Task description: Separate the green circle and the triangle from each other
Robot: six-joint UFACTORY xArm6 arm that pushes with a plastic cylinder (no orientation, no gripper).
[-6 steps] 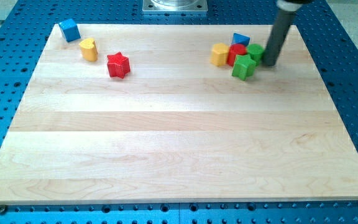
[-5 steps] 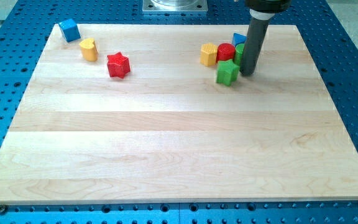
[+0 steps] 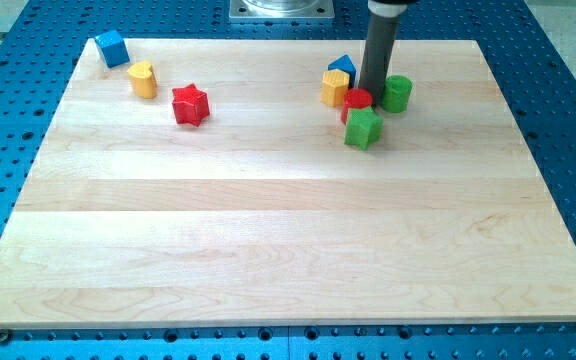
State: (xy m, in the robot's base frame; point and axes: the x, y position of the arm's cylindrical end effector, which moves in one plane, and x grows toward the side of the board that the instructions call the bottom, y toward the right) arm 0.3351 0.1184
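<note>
The green circle [image 3: 397, 93] stands near the view's top right. The blue triangle [image 3: 342, 67] lies to its upper left, apart from it. My tip [image 3: 371, 93] stands between the two, with the triangle on its left and the green circle on its right. A red round block [image 3: 357, 101] sits right in front of the tip and a yellow hexagon [image 3: 334, 88] touches the triangle's lower side. A green star-like block [image 3: 363, 128] lies just below the red one.
A red star [image 3: 190, 104], a yellow heart-like block [image 3: 142, 79] and a blue cube [image 3: 113, 47] lie at the view's top left. The wooden board's [image 3: 268, 250] far edge runs close behind the cluster.
My tip has moved to the view's left, passing between the blocks. The blue triangle shifted left with the yellow hexagon. The green circle is now on the tip's right, apart from the triangle.
</note>
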